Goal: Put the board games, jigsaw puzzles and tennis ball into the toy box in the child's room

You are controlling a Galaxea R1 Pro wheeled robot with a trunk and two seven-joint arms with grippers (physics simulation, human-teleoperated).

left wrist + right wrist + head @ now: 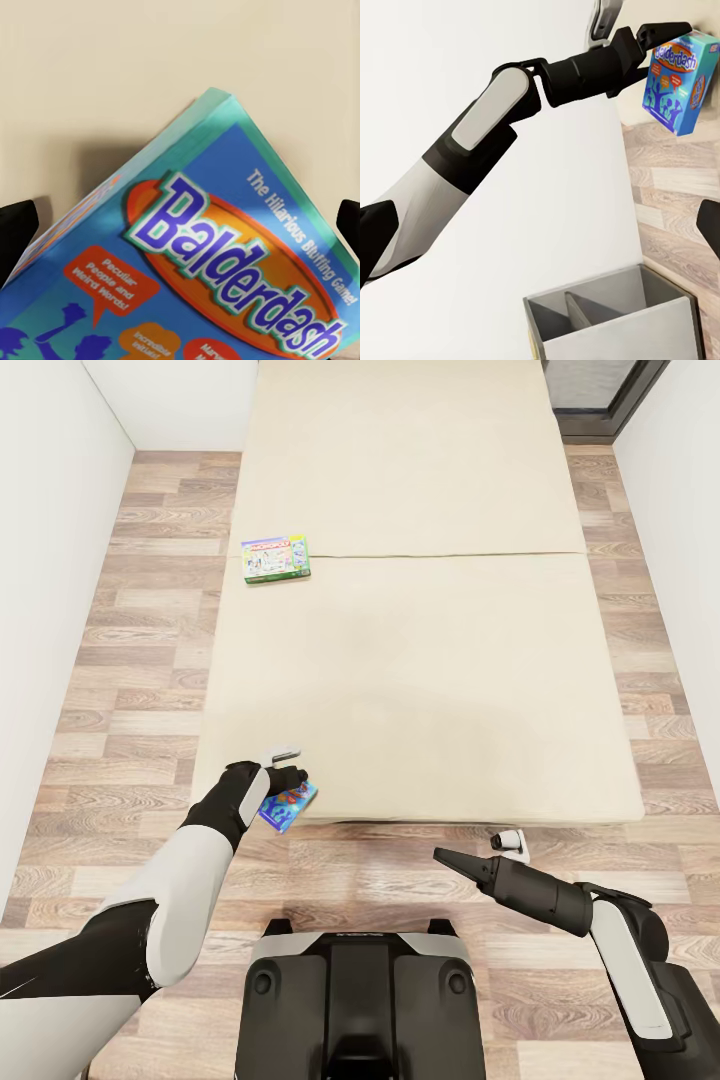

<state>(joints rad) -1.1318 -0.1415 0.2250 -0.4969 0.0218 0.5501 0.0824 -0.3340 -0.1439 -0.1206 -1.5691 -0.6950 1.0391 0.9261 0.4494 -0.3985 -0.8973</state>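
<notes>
A blue Balderdash board game (pixel 291 803) hangs tilted at the bed's near left corner, with my left gripper (pixel 289 778) open over it. The left wrist view has the box lid (pixel 225 270) between the black fingers (pixel 15 232) at both edges. In the right wrist view the same box (pixel 679 82) is at the bed's edge, not yet held by the left gripper (pixel 660 37). A second board game, green and white (pixel 275 558), lies flat on the bed's left side further away. My right gripper (pixel 445 857) hovers over the floor before the bed's near edge, open and holding nothing.
The cream bed (pixel 420 660) takes up most of the room ahead, with strips of wood floor (pixel 140 660) on both sides and white walls beyond. A small white camera mount of my own shows near the right gripper. A grey divided box (pixel 607 322) sits low in the right wrist view.
</notes>
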